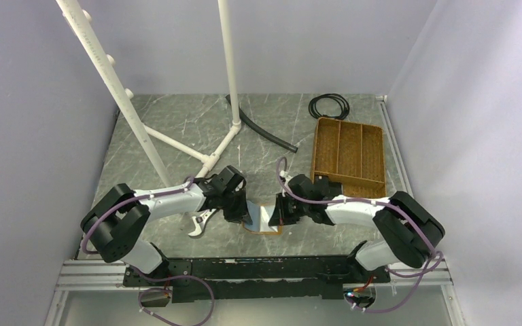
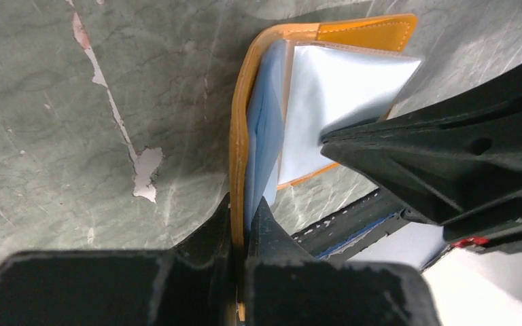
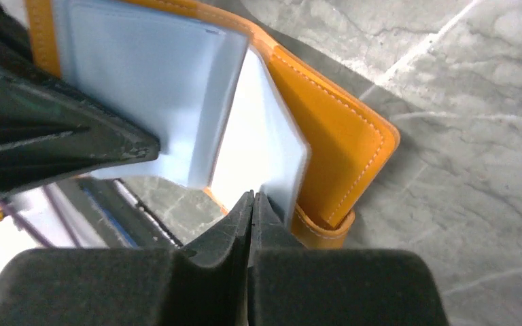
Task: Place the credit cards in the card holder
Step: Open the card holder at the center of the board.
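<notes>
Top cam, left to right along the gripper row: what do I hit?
left gripper → small orange-tan leather card holder with bluish sleeves → right gripper → brown divided tray, set farther back

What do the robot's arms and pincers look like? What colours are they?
The left arm and right arm have white tube parts joined by chunky black joints, with purple cables looping along them. The left pincer and right pincer each have two black, pointed, wedge-shaped fingers.
</notes>
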Controlling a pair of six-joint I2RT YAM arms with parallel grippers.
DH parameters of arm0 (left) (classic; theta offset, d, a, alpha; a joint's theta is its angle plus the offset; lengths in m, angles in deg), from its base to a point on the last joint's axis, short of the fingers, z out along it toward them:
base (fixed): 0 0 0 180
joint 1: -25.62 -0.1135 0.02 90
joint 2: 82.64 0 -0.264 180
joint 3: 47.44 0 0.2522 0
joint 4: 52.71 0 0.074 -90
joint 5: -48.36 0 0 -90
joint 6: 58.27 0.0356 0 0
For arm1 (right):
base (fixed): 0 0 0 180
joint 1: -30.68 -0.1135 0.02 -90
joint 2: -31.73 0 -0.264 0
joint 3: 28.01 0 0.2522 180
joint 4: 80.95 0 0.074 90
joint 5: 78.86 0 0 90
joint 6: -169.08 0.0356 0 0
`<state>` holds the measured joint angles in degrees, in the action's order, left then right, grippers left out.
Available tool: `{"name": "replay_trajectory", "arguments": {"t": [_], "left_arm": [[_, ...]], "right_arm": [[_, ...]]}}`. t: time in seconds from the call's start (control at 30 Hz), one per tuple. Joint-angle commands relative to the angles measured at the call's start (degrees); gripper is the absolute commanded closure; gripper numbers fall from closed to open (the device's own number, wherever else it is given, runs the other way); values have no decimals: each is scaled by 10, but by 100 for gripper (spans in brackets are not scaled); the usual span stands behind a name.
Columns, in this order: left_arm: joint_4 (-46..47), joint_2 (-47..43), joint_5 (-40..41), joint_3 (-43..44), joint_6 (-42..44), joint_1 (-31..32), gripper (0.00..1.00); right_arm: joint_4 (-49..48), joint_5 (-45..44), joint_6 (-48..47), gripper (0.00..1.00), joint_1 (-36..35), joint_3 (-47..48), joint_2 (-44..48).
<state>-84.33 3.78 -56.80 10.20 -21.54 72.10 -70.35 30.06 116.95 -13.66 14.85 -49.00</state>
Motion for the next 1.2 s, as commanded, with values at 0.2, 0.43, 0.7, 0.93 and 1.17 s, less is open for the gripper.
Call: {"name": "replay_trajectory", "arguments": {"t": [0.2,0.43,0.7,0.93,1.17], "left_arm": [[-150,-17,53,43,91,-20,45],[-241,-30,85,180,111,3,48],[-101,-31,-26,189,59,3,81],[-26,4,-35,102,24,-5,96],[-24,0,29,-5,32,-22,100]], "right_arm": [[-67,60,-41,100,39,-10,-46],[-27,40,-43,100,38,13,-44],[-19,32,-32,100,38,17,-34],[-30,32,-20,100,38,7,-36],[-36,15,-32,100,45,-19,-47]]}}
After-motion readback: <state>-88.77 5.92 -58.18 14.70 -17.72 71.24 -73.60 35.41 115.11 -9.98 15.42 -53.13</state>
